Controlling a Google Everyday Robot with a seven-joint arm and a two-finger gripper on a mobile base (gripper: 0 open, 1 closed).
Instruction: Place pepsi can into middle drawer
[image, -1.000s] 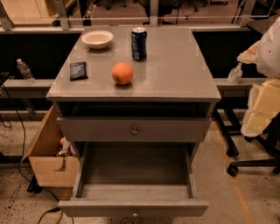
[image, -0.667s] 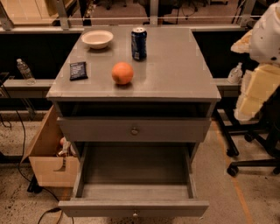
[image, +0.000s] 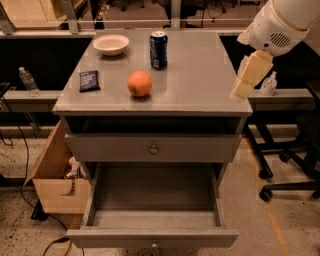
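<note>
The pepsi can (image: 159, 49), dark blue with a silver top, stands upright at the back middle of the grey cabinet top (image: 200, 75). The middle drawer (image: 154, 192) is pulled open below, its bare tray floor and side walls showing, with a small knob on its front. My gripper (image: 245, 82) hangs from the white arm at the upper right, over the cabinet top's right edge. It is well to the right of the can and holds nothing that I can see.
An orange (image: 139, 83), a white bowl (image: 110, 44) and a dark packet (image: 89, 80) lie on the top. A shut drawer front (image: 115, 148) sits above the open one. A cardboard box (image: 55, 185) stands at the left, chair wheels (image: 285, 170) at the right.
My arm and gripper have moved left, from beside the cabinet to over its right edge. The can, the orange and the drawers have not moved.
</note>
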